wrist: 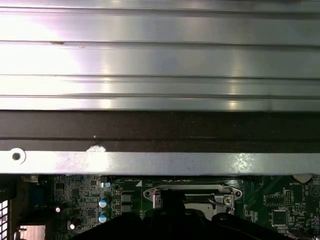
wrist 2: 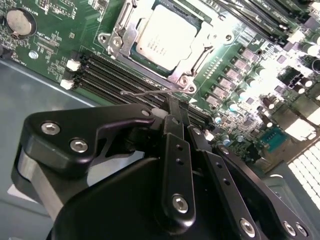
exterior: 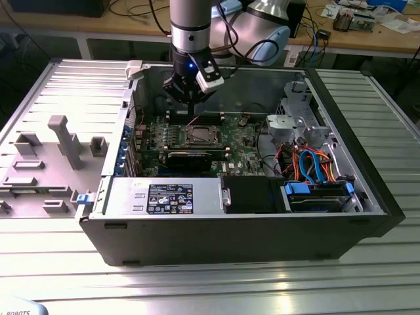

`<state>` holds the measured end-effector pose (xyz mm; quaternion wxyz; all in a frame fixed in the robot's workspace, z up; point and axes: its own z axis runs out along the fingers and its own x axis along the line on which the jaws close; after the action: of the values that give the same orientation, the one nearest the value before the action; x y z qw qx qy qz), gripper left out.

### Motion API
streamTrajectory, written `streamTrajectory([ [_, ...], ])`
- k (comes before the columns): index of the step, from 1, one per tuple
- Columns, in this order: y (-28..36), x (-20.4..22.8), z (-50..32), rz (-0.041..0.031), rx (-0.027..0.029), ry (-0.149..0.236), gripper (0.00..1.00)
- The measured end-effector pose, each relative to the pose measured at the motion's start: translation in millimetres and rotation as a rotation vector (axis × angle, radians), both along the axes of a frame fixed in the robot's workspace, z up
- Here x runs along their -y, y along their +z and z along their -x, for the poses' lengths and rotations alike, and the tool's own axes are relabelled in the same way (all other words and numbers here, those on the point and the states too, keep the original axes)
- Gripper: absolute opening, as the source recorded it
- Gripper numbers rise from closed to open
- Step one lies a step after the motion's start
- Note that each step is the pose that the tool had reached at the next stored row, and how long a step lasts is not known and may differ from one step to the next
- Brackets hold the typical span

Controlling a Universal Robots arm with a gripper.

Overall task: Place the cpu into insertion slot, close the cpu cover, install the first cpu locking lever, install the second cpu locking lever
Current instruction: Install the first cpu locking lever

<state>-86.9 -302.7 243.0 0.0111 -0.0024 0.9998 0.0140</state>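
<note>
Count: one cpu (wrist 2: 162, 36), one cpu cover (wrist 2: 192, 82), one hand (wrist 2: 176, 107), one open computer case (exterior: 367, 197), one graphics card (exterior: 189, 158).

The open computer case (exterior: 230, 230) lies on the counter (exterior: 197, 289), motherboard (exterior: 197, 141) flat inside it. The cpu (wrist 2: 161, 37) sits in the insertion slot (exterior: 199, 136) mid-board, the cpu cover (wrist 2: 120, 37) down around it. The gripper (exterior: 189, 98) hangs just above, at the slot's twelve o'clock in the exterior view. Drive bays (exterior: 315, 184) lie at four o'clock, the power supply (exterior: 164, 197) at seven, a parts tray (exterior: 52, 157) outside at nine.
</note>
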Motion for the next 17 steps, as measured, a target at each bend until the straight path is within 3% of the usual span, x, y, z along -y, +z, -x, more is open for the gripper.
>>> streamTrajectory([
  [17, -8.6, -3.8, -7.9, 0.0039, 0.0004, 0.000, 0.11],
])
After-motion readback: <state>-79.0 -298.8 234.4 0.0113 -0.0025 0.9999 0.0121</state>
